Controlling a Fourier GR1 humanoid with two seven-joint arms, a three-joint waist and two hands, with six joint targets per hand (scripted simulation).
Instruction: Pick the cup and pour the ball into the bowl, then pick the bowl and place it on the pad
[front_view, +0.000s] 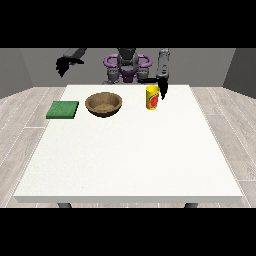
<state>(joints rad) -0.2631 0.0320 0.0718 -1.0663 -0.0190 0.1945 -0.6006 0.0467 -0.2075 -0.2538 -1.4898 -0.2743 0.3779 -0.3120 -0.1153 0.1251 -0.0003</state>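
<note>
front view: the yellow cup (152, 97) stands upright at about one o'clock on the table (130, 160), with the hand at the view's right (162, 90) just beside it, likely closing in for the pick; whether its fingers grip i cannot tell. the bowl (104, 104) sits at eleven o'clock, the green pad (63, 110) at ten. the hand at the view's left (62, 66) hangs raised off the table, holding nothing. the ball isn't visible.

White table (128, 160), green pad (63, 109) at its left edge, brown bowl (103, 104), yellow cup (152, 97)
</note>
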